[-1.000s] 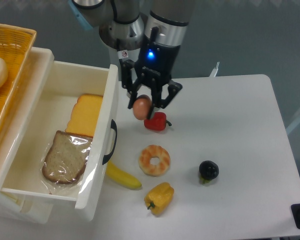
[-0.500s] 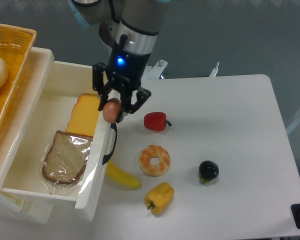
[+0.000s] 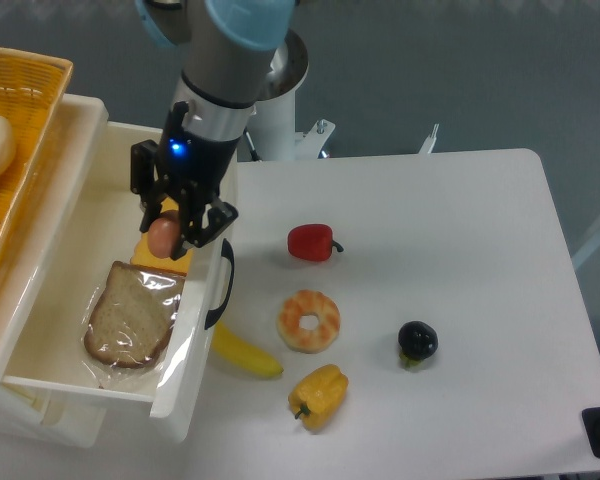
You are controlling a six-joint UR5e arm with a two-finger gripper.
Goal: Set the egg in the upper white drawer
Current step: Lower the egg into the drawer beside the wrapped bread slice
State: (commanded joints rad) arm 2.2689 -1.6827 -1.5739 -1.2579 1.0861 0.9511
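At the left edge of the white tabletop (image 3: 460, 220), the gripper (image 3: 170, 232) holds the egg (image 3: 163, 236) tight in its jaws over the open upper white drawer (image 3: 80, 150), so lowering it in and letting go are left.

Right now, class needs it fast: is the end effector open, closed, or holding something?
End effector: closed on the egg, holding it above the open drawer.

Orange-brown egg (image 3: 163, 236), cream-white drawer (image 3: 55, 290) (black handle (image 3: 224, 285)).
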